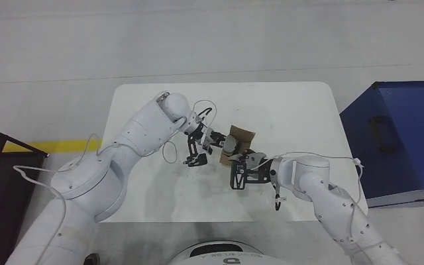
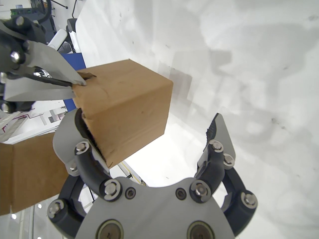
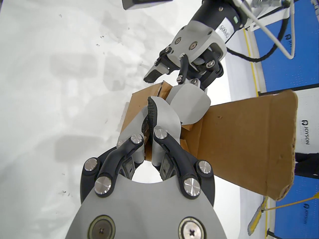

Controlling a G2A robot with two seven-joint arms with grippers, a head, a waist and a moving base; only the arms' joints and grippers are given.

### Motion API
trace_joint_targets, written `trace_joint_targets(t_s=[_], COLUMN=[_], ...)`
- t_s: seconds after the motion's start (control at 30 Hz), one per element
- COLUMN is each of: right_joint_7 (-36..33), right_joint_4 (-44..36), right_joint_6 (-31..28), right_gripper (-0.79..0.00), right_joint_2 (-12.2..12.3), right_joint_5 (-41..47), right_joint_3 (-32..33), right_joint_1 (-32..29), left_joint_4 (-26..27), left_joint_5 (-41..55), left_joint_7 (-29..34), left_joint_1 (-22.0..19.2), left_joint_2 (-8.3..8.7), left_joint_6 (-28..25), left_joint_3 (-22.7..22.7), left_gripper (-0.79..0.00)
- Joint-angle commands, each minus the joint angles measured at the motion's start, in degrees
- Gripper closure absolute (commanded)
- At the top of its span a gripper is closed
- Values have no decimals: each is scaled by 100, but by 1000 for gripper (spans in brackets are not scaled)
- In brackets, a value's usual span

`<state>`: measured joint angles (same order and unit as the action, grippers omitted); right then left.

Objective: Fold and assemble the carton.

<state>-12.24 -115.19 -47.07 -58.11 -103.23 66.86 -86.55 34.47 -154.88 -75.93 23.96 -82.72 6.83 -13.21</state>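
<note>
Carton point(image 1: 240, 140): you are looking at plain brown corrugated cardboard. The body is already squared into a box with sharp corners. From the left wrist view, the two walls facing you are flat and unmarked apart from light creases near one edge.
Flap point(image 3: 249, 145): one end of the box is open. A long flap sticks out flat from the body, and its far edge is worn and a little ragged.
Where: the box sits near the middle of the white table point(image 1: 285, 106), between the two grippers. You cannot tell whether it rests on the tabletop.
Right gripper point(image 3: 150, 110): it is pinched tight on a wall edge at the open end, pads pressed together with cardboard between them.
Left gripper point(image 2: 149, 115): it is spread wide. One finger point(image 2: 67, 135) lies against the open end of the box, and the other stands clear of it, touching nothing.
Beside the table: a blue bin point(image 1: 391, 139) stands off the table's right edge, well apart from the box.
</note>
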Motion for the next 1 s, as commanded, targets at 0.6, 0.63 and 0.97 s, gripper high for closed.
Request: trace_joint_targets(t_s=[0.6,0.63,0.97], right_joint_7=[1343,1401,2193], right_joint_4=[471,665,795], right_joint_6=[753,836,1043], right_gripper=[0,-31,-785], right_joint_2=[145,140,183], right_joint_5=[-2246,-2332,-2193], right_joint_3=[-225,-252,-165], right_joint_1=[49,153,117], left_joint_4=[-544,-599,-1216], left_joint_5=[284,313,725], left_joint_7=[10,6,-195], left_joint_1=[-109,-115,-160], left_joint_2=[-149,-140,37], left_joint_6=[318,349,641], left_joint_3=[-116,-136,-391], left_gripper=[-785,-785,-785])
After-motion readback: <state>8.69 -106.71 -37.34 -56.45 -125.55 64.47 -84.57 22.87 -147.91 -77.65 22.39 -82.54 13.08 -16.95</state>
